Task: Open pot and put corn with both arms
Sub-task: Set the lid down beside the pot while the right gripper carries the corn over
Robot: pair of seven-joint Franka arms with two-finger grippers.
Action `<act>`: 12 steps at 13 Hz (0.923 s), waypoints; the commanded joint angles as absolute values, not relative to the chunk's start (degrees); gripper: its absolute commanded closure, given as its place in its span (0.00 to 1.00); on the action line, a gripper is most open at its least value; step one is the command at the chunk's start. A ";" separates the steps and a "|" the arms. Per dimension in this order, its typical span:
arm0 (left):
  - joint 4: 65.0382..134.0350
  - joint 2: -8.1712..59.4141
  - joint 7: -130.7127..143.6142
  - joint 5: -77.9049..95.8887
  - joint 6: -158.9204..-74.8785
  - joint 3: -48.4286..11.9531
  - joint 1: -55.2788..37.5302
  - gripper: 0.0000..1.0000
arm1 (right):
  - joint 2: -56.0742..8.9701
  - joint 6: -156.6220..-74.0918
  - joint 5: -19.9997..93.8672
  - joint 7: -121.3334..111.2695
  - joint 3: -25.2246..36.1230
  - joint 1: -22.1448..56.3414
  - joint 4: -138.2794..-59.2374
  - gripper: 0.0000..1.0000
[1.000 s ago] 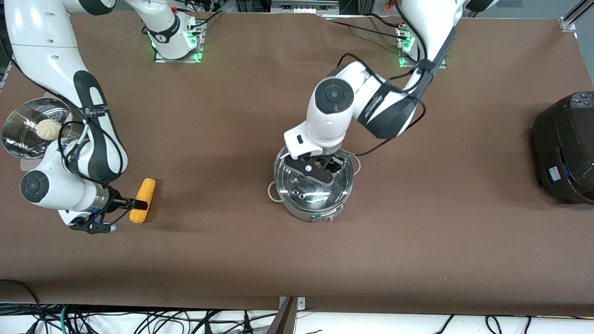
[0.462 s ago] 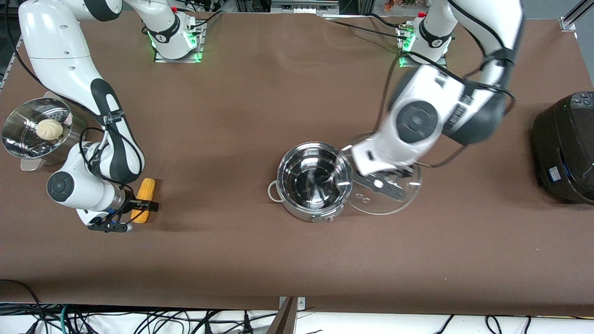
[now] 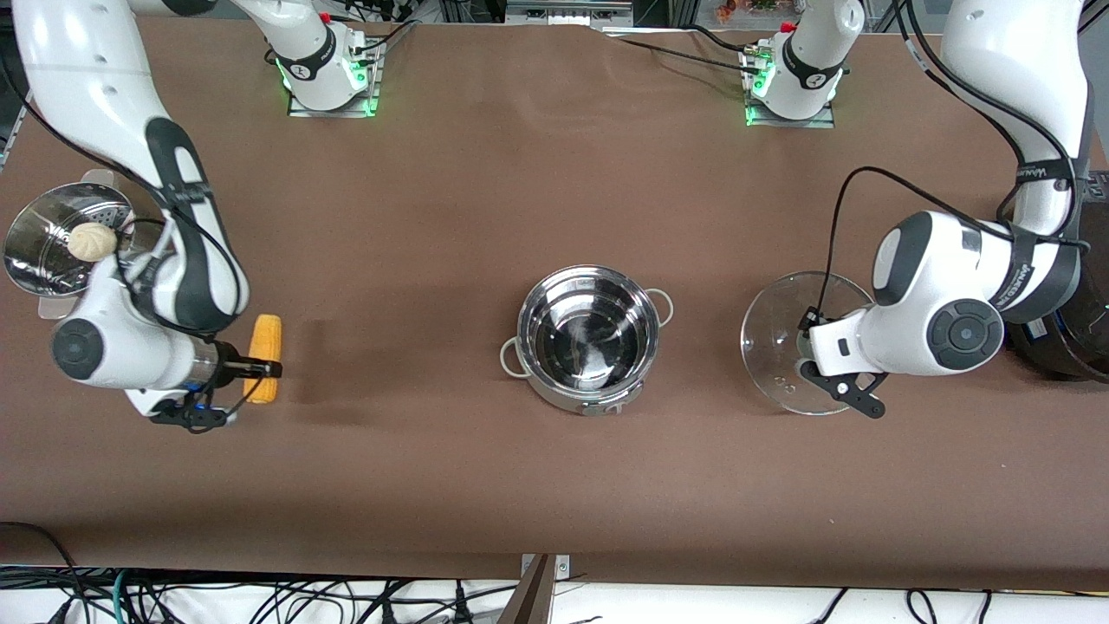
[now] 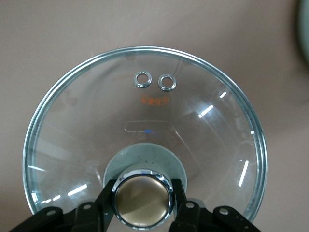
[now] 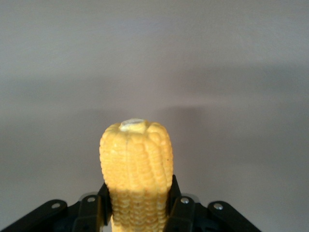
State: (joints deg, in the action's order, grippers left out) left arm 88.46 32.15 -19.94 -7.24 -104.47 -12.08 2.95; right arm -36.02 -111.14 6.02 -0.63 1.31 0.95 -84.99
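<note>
So we're roughly halfway; the pot (image 3: 591, 338) sits open mid-table; the left gripper (image 4: 143, 205) pinches the lid (image 3: 784, 351) by its knob over the left arm's end; the right gripper (image 5: 139, 205) clamps the corn (image 3: 262, 359) over the right arm's end; dropping it in is what's left.

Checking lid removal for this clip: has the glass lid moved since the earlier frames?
Yes. The lid, held by the left gripper, moved off the pot toward the black cooker.

1 pot (image 3: 589, 338), 1 lid (image 3: 793, 342), 1 corn (image 3: 264, 360), 1 bun (image 3: 91, 241), 1 steamer (image 3: 35, 251), 1 cooker (image 3: 1070, 347).
</note>
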 commanded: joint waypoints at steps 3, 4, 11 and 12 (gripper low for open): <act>109.40 26.80 -25.13 -8.26 -122.75 -13.18 5.01 0.97 | -27.60 -88.97 5.89 14.44 -9.36 0.88 -72.11 1.00; 110.55 26.81 -25.31 -8.26 -124.26 -13.18 5.10 0.97 | -27.68 -88.16 5.71 20.07 -13.75 0.88 -69.11 1.00; 109.25 22.70 -24.35 -7.48 -119.90 -13.27 5.27 0.00 | -34.87 -107.81 1.68 48.66 -20.13 18.17 -67.68 1.00; 108.99 20.24 -23.04 -7.38 -118.14 -13.27 4.75 0.00 | -36.98 -111.41 0.36 52.08 -20.13 20.63 -67.68 1.00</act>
